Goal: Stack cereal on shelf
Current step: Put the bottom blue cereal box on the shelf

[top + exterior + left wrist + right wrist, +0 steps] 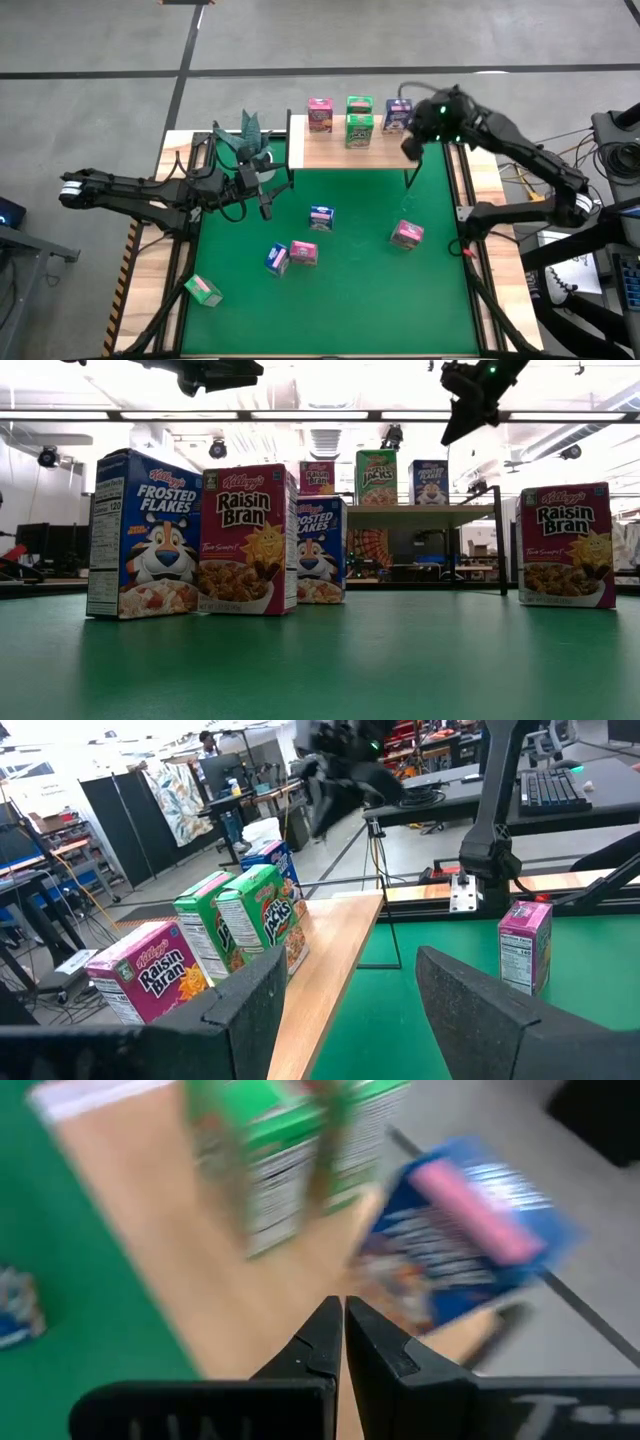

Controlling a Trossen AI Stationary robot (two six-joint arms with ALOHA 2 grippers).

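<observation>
The pale wooden shelf (330,150) stands at the mat's far edge. On its board stand a pink carton (320,115), two green cartons (359,120) and a blue carton (398,115). Two blue cartons (321,217) (277,259) and two pink ones (303,252) (406,234) stand upright on the green mat. A green carton (203,290) lies at the mat's near left edge. My right gripper (343,1315) is shut and empty, hovering over the shelf's right end beside the blue carton (470,1230). My left gripper (350,1000) is open and empty above the mat's left side, facing the shelf.
A teal leafy object (247,138) sits at the table's far left, by the shelf's left end. The right arm's base and cables (560,200) stand at the table's right edge. Bare green mat (360,300) spreads across the near half of the table.
</observation>
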